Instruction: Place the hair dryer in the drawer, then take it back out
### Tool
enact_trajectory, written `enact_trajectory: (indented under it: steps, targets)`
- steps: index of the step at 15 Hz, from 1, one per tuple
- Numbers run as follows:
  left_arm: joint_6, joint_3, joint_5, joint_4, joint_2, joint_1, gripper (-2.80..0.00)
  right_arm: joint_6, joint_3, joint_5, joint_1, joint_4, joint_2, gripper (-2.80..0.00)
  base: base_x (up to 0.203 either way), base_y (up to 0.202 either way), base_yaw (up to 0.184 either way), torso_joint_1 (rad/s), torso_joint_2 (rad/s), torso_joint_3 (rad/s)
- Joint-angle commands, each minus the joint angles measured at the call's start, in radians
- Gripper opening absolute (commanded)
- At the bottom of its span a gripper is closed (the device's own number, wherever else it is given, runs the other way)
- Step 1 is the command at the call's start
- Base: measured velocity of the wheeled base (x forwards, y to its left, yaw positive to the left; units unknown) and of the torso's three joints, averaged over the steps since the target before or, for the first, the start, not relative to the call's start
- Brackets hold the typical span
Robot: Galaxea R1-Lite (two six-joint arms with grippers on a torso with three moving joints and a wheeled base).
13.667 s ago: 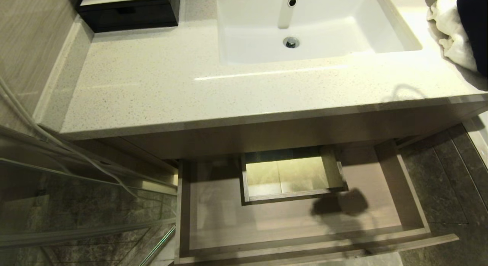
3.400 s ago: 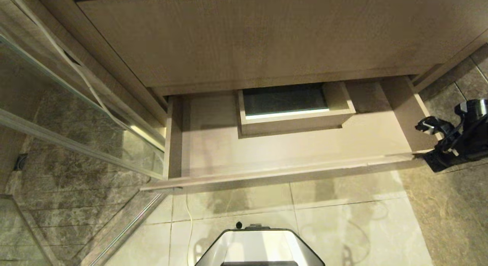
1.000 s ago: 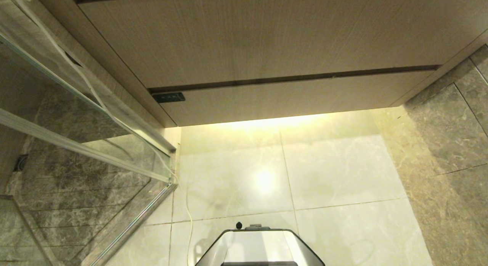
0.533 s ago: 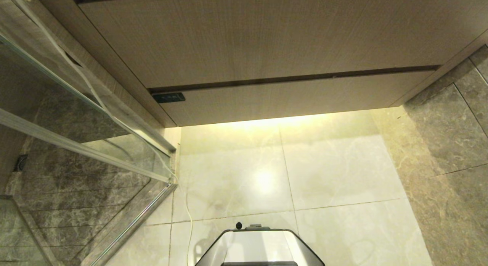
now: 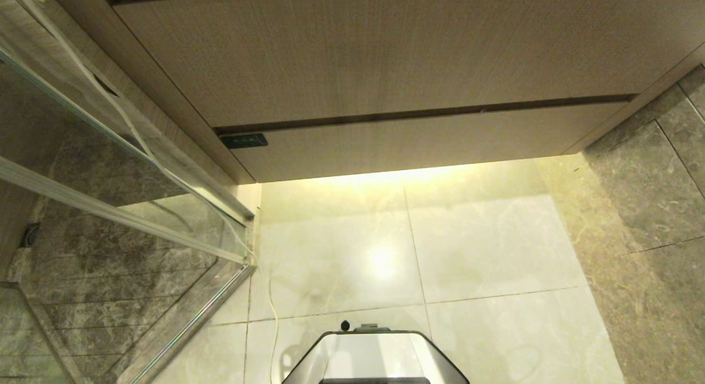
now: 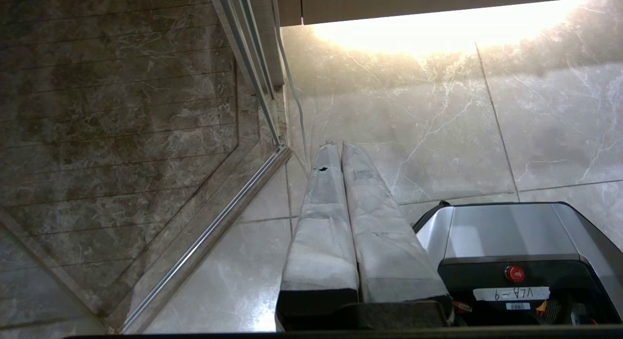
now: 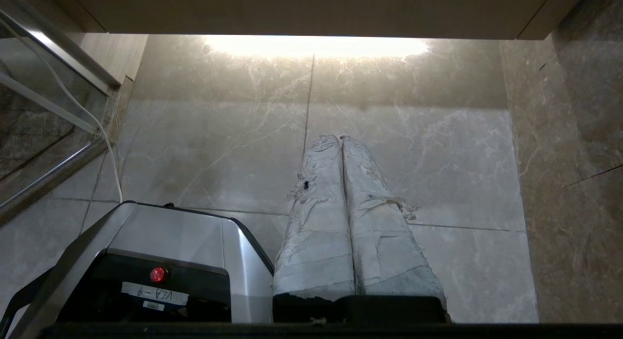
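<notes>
looking down from the head camera, you see the drawer (image 5: 418, 139) pushed fully in, its plain front flush under the taller wood panel (image 5: 385, 53) above it, with a thin dark gap between the two. a small dark plate (image 5: 243, 140) sits at the left end of that gap. the hair dryer shows in none of the views, so you cannot tell where it is. warm light spills from under the vanity onto the pale floor tiles (image 5: 468, 241), and darker stone tiles (image 5: 644, 207) lie to the right. a glass shower partition (image 5: 110, 207) stands on the left, with a thin white cord (image 5: 270, 301) trailing down beside it to the floor. the robot's silver base (image 5: 374, 356) sits at the near edge. your left gripper (image 6: 339, 145) hangs over the floor beside the base, its wrapped fingers (image 6: 321, 222) pressed together and empty. your right gripper (image 7: 340, 138) hangs the same way on the other side, fingers (image 7: 379, 232) together, holding nothing.
</notes>
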Motion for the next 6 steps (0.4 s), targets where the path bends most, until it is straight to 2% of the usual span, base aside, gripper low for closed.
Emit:
enact_trajectory:
  steps: [1,6]
  targets:
    - [0.0,0.0,-0.001,0.0,0.0,0.0,-2.8,-0.001,0.04,0.001,0.001,0.0,-0.036,-2.8,0.0,0.0,0.0,0.0,0.0,0.0]
    - [-0.001,0.0,0.001,0.0,0.0,0.0,-2.8,0.0,0.04,0.001,0.001,-0.001,-0.036,-2.8,0.0,0.0,0.0,0.0,0.0,0.0]
